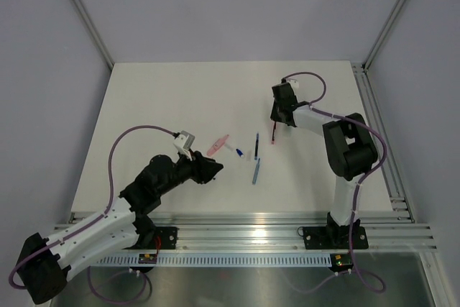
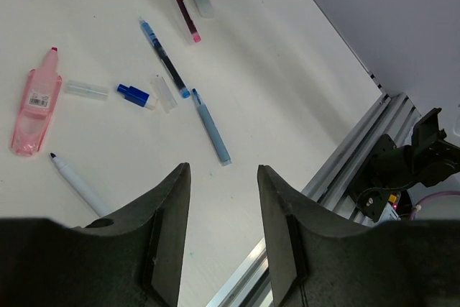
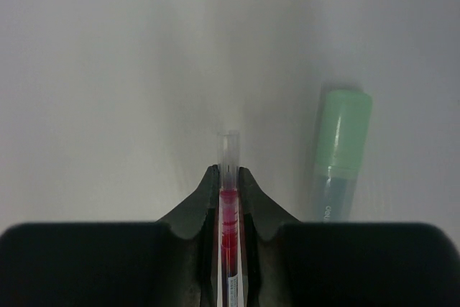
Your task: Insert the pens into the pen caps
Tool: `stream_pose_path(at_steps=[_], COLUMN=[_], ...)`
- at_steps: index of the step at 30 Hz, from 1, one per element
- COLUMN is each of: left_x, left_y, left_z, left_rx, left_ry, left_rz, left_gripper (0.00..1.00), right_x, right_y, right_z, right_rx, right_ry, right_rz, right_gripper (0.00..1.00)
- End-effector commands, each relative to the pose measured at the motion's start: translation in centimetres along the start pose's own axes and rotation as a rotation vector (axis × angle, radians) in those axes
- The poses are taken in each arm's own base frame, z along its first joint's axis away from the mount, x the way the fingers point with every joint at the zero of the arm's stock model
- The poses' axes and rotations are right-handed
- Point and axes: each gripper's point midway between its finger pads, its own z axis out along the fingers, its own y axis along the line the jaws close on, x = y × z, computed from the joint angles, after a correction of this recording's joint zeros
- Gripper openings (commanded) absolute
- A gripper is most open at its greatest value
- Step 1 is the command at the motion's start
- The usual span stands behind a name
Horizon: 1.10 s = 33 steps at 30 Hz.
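My right gripper [image 1: 276, 123] is at the table's right middle, shut on a thin red pen [image 3: 228, 203] whose clear end sticks out past the fingertips. The red pen also shows in the left wrist view [image 2: 182, 6]. A mint green pen cap [image 3: 341, 152] lies just right of it on the table. A pale pink pen lies near the centre. A dark blue pen [image 1: 256, 144] and a light blue pen [image 1: 256, 170] lie between the grippers. My left gripper [image 1: 213, 169] is open and empty, just below the pink pen.
Small clear tubes [image 2: 86, 90] and a short dark blue piece [image 2: 134, 94] lie between the pink pen and the blue pens. A white pen with a dark tip [image 2: 77, 183] lies beside my left finger. An aluminium rail [image 1: 251, 229] runs along the near edge.
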Motion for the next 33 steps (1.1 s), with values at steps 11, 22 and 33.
stream_pose_path(at_steps=[11, 22, 33], left_x=[-0.1, 0.0, -0.2], left_y=[0.5, 0.6, 1.0], left_z=[0.9, 1.0, 0.8], left_rx=[-0.018, -0.022, -0.042], left_ry=[-0.006, -0.002, -0.012], left_rz=[0.022, 0.023, 0.028], left_gripper=[0.44, 0.44, 0.44], right_x=[-1.0, -0.9, -6.4], right_y=[-1.5, -1.4, 1.3], right_z=[2.0, 1.3, -5.4], right_rx=[0.105, 0.107, -0.045], right_ry=[0.060, 0.076, -0.057], right_rz=[-0.089, -0.050, 0.009], right_gripper=[0.18, 0.33, 0.45])
